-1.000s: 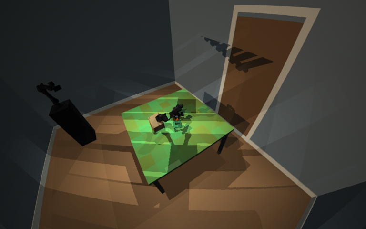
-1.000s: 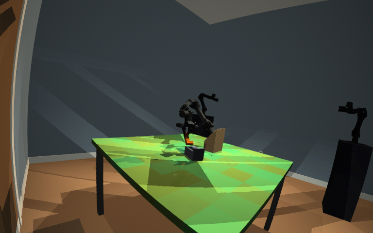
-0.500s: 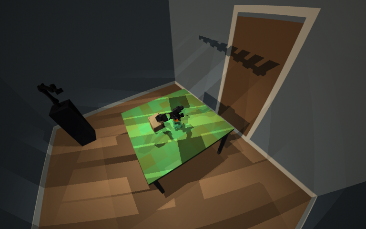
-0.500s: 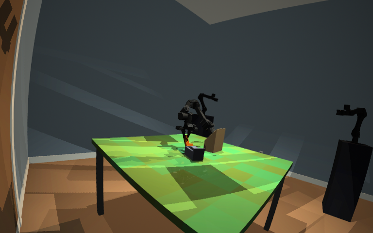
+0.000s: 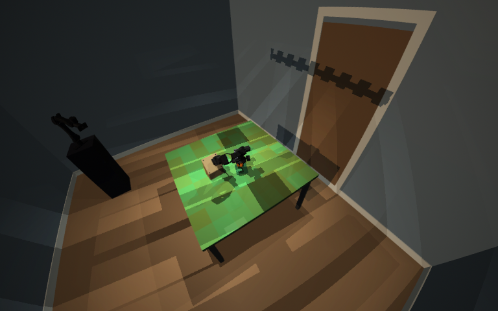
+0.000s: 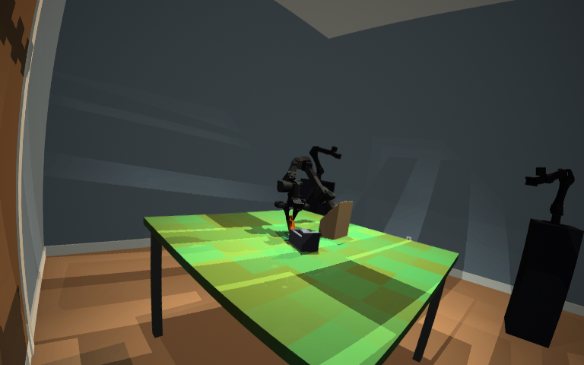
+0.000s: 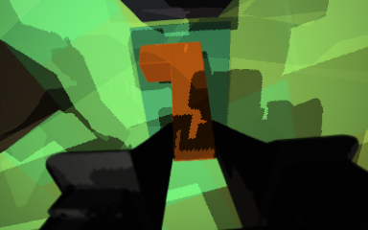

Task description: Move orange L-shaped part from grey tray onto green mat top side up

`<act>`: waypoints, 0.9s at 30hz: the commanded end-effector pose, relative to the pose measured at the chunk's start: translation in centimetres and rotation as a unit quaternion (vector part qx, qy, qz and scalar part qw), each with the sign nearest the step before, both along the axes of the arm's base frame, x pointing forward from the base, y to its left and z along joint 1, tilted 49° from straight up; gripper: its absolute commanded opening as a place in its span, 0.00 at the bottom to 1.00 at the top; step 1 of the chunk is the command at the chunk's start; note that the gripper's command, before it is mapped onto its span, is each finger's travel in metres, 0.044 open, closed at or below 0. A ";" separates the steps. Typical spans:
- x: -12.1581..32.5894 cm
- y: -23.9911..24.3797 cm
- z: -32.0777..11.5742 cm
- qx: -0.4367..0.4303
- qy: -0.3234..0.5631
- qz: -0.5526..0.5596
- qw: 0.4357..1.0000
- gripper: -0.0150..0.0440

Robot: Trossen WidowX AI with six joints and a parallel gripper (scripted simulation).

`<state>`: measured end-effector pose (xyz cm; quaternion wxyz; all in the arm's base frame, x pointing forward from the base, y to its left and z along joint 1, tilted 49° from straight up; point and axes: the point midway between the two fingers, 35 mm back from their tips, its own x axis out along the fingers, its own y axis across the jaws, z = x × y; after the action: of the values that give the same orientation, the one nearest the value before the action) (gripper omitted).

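The orange L-shaped part [image 5: 239,165] [image 6: 292,223] [image 7: 186,59] is out of the tray. My gripper [image 6: 290,217] [image 7: 194,126] is shut on its straight end. The part slants down from the fingers in the exterior view, with its L-shaped end lowest. In the wrist view that end is over the teal-green mat [image 7: 152,103]. Whether it touches the mat cannot be told. The grey tray [image 6: 306,242] [image 7: 177,10] stands just beyond the mat in the wrist view, and its pocket is hard to make out.
A tan block [image 5: 211,167] [image 6: 341,221] stands by the arm's base on the table [image 5: 209,227] [image 6: 344,318]. Its dark side shows at the left of the wrist view. Patchy green light and shadows cover the table. Dark pedestals with other arms stand away from it.
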<state>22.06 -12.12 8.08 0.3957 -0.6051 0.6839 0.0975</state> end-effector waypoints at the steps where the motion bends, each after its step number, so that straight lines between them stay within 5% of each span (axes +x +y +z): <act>1: -0.2 -0.5 -0.6 -0.001 0.005 0.001 1.000 0.25; 19: -0.2 -0.7 -0.6 -0.002 0.003 -0.001 1.000 0.25; 27: -0.2 -0.7 -0.6 -0.002 0.003 -0.001 1.000 0.61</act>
<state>21.88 -12.81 7.44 0.3928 -0.6048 0.6858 0.0979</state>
